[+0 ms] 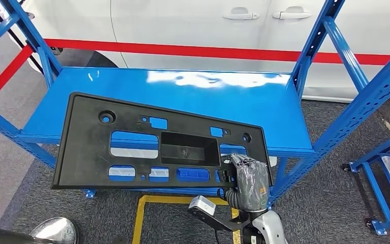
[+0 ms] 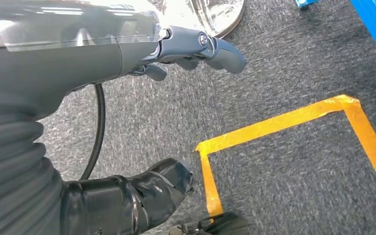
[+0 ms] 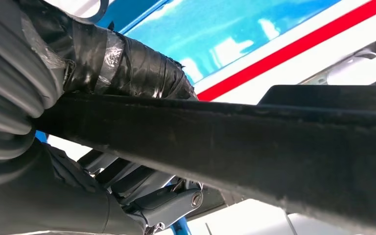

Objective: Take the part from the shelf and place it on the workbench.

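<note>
At the far left of the head view a red line [image 1: 5,76] crosses the grey floor beside the blue shelf [image 1: 193,96], whose glossy top board runs between slanted blue uprights. The left hand [image 2: 196,51] appears in the left wrist view hanging over grey carpet [image 2: 284,54], its fingers [image 2: 225,54] loosely curled inward with nothing between them, above a corner of yellow floor tape [image 2: 274,125]. Over the shelf's front edge lies the task's thing, a long black plastic panel [image 1: 91,147] with round holes, rectangular cut-outs and a sunken rectangular pocket near its middle; it sits tilted, its left end overhanging the shelf's front left corner and its right end reaching the front right part of the board. Whether it rests on the board or is lifted clear I cannot tell. At the panel's lower right corner the right hand [image 1: 251,180] grips the edge, its grey ribbed cover just below the panel. In the right wrist view the taped thumb [image 3: 127,66] presses on one face of the panel's edge and the darker fingers [image 3: 166,198] close under the other, pinching the panel. Behind the shelf stands a white car [image 1: 208,25] with a red band strung in front of its doors, and at the far right a second blue rack [image 1: 386,168] stands on the carpet.
</note>
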Controlling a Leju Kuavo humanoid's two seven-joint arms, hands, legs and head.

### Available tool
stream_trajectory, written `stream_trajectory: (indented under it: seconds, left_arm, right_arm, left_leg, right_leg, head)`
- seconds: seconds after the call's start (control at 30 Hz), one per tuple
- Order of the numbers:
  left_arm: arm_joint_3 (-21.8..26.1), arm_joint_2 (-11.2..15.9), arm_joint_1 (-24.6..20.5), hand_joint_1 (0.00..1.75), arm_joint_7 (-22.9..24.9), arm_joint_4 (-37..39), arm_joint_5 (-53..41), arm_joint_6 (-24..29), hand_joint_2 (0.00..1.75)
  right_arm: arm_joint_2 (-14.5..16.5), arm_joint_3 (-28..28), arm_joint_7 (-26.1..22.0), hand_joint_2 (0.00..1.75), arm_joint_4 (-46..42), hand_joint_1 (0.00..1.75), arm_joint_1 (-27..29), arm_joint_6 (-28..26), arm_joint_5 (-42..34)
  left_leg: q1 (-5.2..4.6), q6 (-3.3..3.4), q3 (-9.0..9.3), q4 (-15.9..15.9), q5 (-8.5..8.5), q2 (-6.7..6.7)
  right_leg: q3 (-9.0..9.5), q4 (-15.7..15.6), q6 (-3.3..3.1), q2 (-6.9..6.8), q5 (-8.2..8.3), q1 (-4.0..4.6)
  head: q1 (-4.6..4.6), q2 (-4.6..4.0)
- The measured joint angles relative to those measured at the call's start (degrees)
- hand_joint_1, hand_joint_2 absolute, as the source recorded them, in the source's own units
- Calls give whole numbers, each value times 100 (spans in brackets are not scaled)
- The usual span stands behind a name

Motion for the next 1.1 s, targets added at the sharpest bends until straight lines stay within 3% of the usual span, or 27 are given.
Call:
stream_trajectory:
  seconds: [0.07,0.1,0.13,0.17,0.23,0.3,0.43,0.5,0.57,0.6,0.63,0.67,0.77,0.8,0.9,0.97,1.0,1.1]
  left_arm:
    - [0,0,2,0,2,0,10,2,175]
    - [0,0,6,0,3,0,16,2,175]
    - [0,0,9,0,4,0,22,3,175]
    - [0,0,11,0,6,0,25,5,175]
    - [0,0,6,0,9,0,28,13,175]
    - [0,0,-3,0,11,-1,31,25,175]
    - [1,-1,12,0,21,-1,36,43,175]
    - [2,-3,7,0,25,-1,38,48,175]
    - [2,-5,1,0,26,0,37,50,175]
    - [2,-5,3,0,26,0,36,50,175]
    - [2,-6,6,0,27,0,36,51,175]
    - [2,-7,7,0,27,0,36,53,175]
    - [2,-17,5,0,27,0,34,63,175]
    - [2,-22,3,0,27,0,34,68,175]
    - [2,-33,3,0,27,0,33,75,175]
    - [2,-36,4,0,27,0,33,81,175]
    - [2,-36,3,0,27,0,33,83,175]
    - [2,-37,6,0,27,0,37,85,175]
  right_arm:
    - [21,-1,-33,175,1,175,6,-20,-57]
    - [24,-1,-51,175,1,175,12,-28,-89]
    - [25,-2,-66,175,1,175,20,-34,-115]
    - [26,-4,-77,175,1,175,31,-37,-137]
    - [35,-10,-87,175,-1,175,51,-42,-168]
    - [49,-21,-98,175,-12,175,60,-50,-201]
    - [56,-52,-149,175,-44,175,95,-55,-283]
    - [56,-77,-175,175,-49,175,107,-57,-317]
    - [56,-99,-190,175,-49,175,120,-59,-342]
    - [56,-109,-192,175,-48,175,132,-60,-352]
    - [56,-117,-194,175,-48,175,148,-62,-363]
    - [56,-126,-198,175,-48,175,162,-66,-380]
    - [56,-145,-218,175,-63,175,181,-89,-432]
    - [56,-150,-225,175,-75,175,186,-105,-440]
    - [57,-167,-239,175,-114,175,211,-147,-453]
    - [58,-182,-255,175,-135,175,221,-148,-463]
    - [59,-187,-264,175,-143,175,225,-146,-474]
    - [61,-199,-287,175,-147,175,245,-144,-522]
  left_leg:
    - [10,-38,-262,714,-438,0]
    - [12,-49,-349,999,-563,0]
    - [12,-52,-345,1103,-578,0]
    - [12,-47,-233,992,-490,0]
    - [9,-5,235,247,-178,-2]
    - [-12,45,572,-370,-17,-8]
    - [-6,159,587,-530,81,-2]
    - [22,235,545,-579,168,20]
    - [9,269,452,-556,216,29]
    - [4,271,398,-532,235,32]
    - [0,269,346,-505,250,34]
    - [-1,264,302,-477,263,35]
    - [-9,224,226,-405,292,32]
    - [-15,196,210,-394,308,31]
    - [-26,90,183,-411,373,28]
    - [-22,32,115,-282,236,16]
    - [-16,7,28,-67,54,11]
    - [7,-54,-329,986,-595,9]
  right_leg:
    - [-70,3,-32,-7,46,9]
    - [-106,7,-34,-9,68,14]
    - [-138,13,-31,-9,88,17]
    - [-162,19,-23,-8,106,18]
    - [-184,29,5,-5,132,19]
    - [-211,48,54,-3,162,36]
    - [-264,78,191,2,182,44]
    - [-392,404,231,9,-108,41]
    - [-654,1104,256,10,-554,33]
    - [-752,1408,268,9,-693,30]
    - [-766,1548,273,9,-732,28]
    - [-660,1456,270,9,-659,26]
    - [10,377,211,8,-274,40]
    - [130,142,185,10,-215,56]
    - [123,35,98,14,-134,75]
    - [80,-10,11,2,-51,41]
    - [45,-31,-27,-6,-4,23]
    - [-110,-25,-64,-15,106,32]
  head:
    - [-2,0]
    - [-2,0]
    - [-2,1]
    - [-2,1]
    - [-2,0]
    - [-1,0]
    - [1,0]
    - [5,1]
    - [8,1]
    - [7,1]
    - [7,1]
    - [7,1]
    - [5,1]
    - [5,1]
    - [5,1]
    - [1,0]
    - [-1,0]
    - [-5,0]
